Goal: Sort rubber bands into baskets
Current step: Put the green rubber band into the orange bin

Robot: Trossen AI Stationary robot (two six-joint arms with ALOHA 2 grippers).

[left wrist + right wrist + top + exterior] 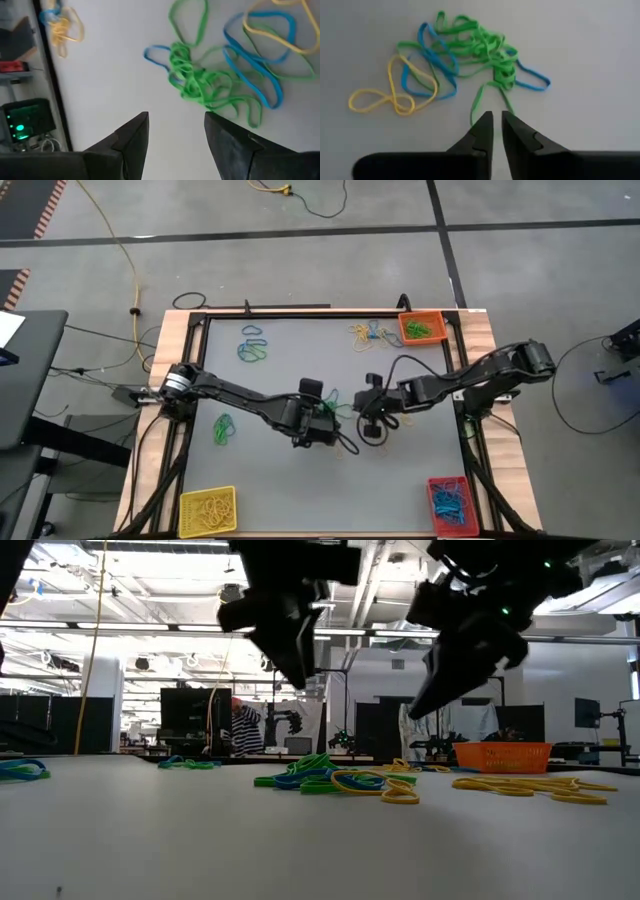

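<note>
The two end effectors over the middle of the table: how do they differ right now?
The left end effector has its fingers about half open; the right end effector has its fingers nearly together, a narrow gap showing. The left reaches in from the table's left side, the right from its right. Both hang empty above the same tangle of rubber bands.

An open lab hall: ceiling strip lights (150, 632), dark monitors (185, 712), grey taped floor (300, 240).

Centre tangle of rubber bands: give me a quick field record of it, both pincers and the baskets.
tangle: green, blue and yellow rubber bands on the table, mid-table between the arms
left pincer: open, empty, above the tangle
right pincer: fingers slightly parted, empty, beside a green loop
orange basket: far right corner, green bands
yellow basket: near left, yellow bands
red basket: near right, blue bands
</note>
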